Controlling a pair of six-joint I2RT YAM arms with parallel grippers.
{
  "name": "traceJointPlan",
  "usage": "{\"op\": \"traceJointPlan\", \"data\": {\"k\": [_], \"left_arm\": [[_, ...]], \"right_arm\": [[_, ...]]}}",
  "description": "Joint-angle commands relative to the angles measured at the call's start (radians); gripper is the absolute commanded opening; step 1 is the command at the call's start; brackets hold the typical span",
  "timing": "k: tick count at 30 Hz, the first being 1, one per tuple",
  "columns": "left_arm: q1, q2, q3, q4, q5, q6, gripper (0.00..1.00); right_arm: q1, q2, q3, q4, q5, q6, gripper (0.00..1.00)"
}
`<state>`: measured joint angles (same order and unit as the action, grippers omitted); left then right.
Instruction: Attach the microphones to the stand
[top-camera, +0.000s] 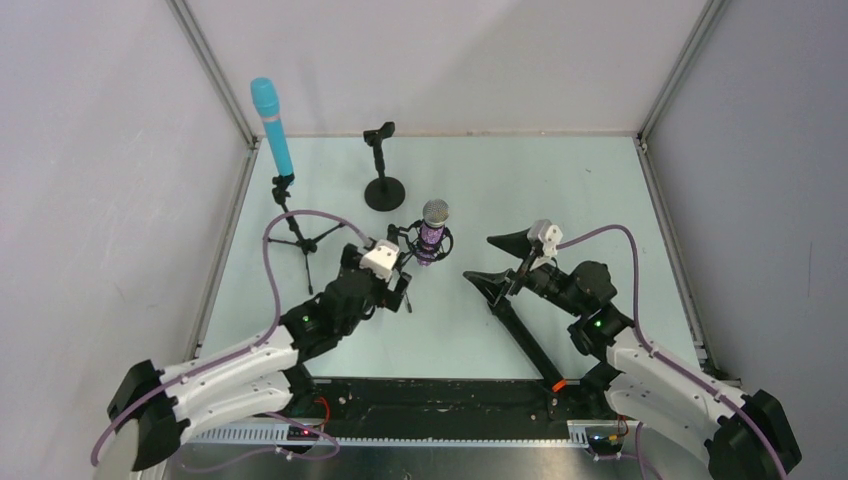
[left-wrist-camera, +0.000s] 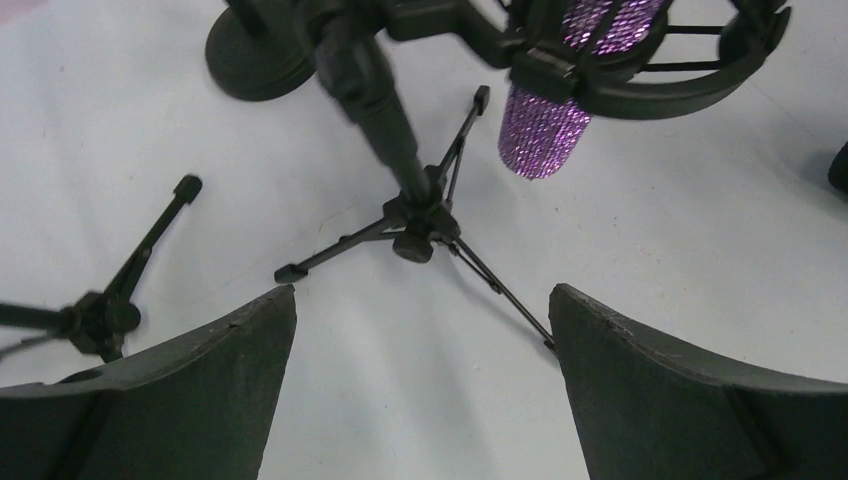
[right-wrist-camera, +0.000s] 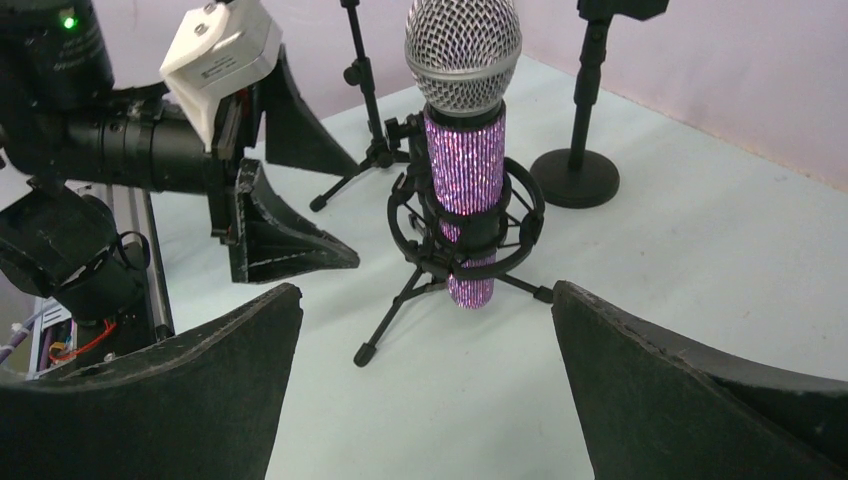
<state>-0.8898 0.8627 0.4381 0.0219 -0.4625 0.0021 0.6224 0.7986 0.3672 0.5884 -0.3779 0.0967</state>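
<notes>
Purple glitter microphone (top-camera: 433, 232): upright in the shock mount (right-wrist-camera: 523, 212) of a low tripod, mid-desk (top-camera: 580, 190).
Light blue microphone (top-camera: 273, 125): clipped on tall tripod stand (top-camera: 300, 240), far left.
Black microphone (top-camera: 525, 335), orange ring: lying flat on the desk under the right arm.
Left gripper (left-wrist-camera: 422, 292) and right gripper (top-camera: 480, 258): flank the purple microphone, jaws wide apart, holding nothing.

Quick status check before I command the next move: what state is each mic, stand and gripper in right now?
light blue microphone: clipped in a tripod stand, head up.
purple microphone: seated upright in its shock mount.
black microphone: lying on the table, in no stand.
round-base stand: upright, clip empty.
left gripper: open, empty.
right gripper: open, empty.
</notes>
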Motion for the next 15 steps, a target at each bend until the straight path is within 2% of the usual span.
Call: {"op": "traceJointPlan", "data": {"k": [1, 4, 11, 13, 15], "left_arm": [[0.065, 0.079, 0.091, 0.100, 0.123, 0.092, 1.00], [0.143, 0.125, 0.105, 0.142, 0.212, 0.067, 1.00], [0.233, 0.197, 0.117, 0.234, 0.325, 0.083, 0.96], [0.260, 0.222, 0.128, 0.247, 0.372, 0.088, 0.94], [0.284, 0.258, 0.136, 0.263, 0.411, 0.090, 0.82]], "right_arm": [[-0.008, -0.065, -0.028, -0.045, 0.024, 0.010, 0.99], [-0.009, -0.095, -0.045, -0.069, 0.031, 0.012, 0.99], [-0.014, -0.130, -0.061, -0.087, 0.037, 0.019, 0.99], [-0.017, -0.129, -0.063, -0.083, 0.038, 0.023, 1.00], [-0.018, -0.132, -0.063, -0.078, 0.040, 0.030, 0.99]]}}
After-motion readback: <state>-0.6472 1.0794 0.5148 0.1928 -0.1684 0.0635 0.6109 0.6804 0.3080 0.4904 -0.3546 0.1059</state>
